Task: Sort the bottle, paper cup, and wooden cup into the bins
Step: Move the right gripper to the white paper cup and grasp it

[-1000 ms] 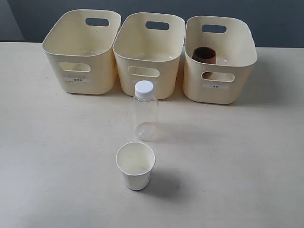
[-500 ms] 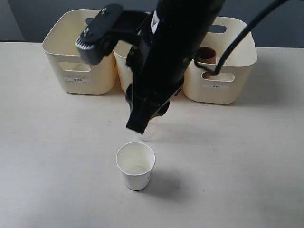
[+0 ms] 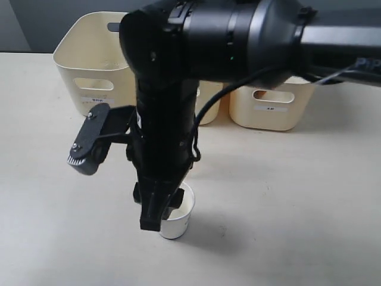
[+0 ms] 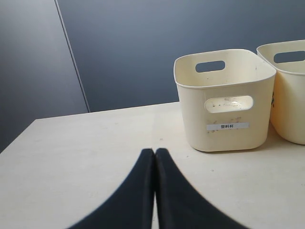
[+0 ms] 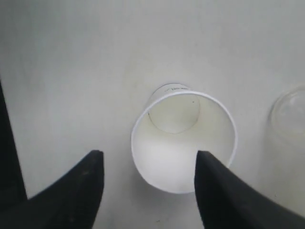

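The white paper cup stands upright near the table's front, its cream inside showing from above. My right gripper hangs open just above it; one finger is over the rim's edge and the other is off to the side, neither touching. In the exterior view the gripper covers the cup's left side. The clear bottle shows only as a blurred edge beside the cup. The arm hides the wooden cup. My left gripper is shut and empty, held well above the table before the left bin.
Three cream bins stand in a row at the back: left, middle mostly behind the arm, and right. The big black right arm spans the middle of the exterior view, with a camera mount sticking out to its left.
The right arm has come into view and swept down and forward, from over the bottle to just above the paper cup. It now hides the bottle and wooden cup in the exterior view.
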You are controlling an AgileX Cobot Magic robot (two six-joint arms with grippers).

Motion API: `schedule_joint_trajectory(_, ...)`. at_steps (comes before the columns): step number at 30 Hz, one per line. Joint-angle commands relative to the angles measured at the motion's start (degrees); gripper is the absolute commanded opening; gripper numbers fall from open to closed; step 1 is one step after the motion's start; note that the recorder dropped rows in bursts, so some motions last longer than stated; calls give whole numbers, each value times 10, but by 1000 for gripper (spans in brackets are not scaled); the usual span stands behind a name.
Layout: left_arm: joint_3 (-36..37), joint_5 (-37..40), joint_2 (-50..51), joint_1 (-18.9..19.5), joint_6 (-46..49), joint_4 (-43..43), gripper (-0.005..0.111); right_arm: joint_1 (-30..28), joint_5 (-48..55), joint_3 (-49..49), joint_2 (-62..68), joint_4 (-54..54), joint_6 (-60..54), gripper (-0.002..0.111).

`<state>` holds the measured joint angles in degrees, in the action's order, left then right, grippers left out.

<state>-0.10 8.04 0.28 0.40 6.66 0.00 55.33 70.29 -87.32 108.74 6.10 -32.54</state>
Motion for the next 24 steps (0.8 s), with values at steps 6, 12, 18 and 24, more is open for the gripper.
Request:
schedule_joint_trajectory(6, 1, -3, -3, 0, -1, 0, 0, 7, -3, 4, 28, -14, -9, 54)
schedule_joint_trajectory(12, 1, -3, -3, 0, -1, 0, 0, 7, -3, 4, 44, -14, -9, 54)
schedule_joint_trajectory(18, 1, -3, -3, 0, -1, 0, 0, 7, -3, 4, 65, -9, -9, 54)
schedule_joint_trajectory(24, 1, -3, -3, 0, -1, 0, 0, 7, -3, 4, 85, -9, -10, 47)
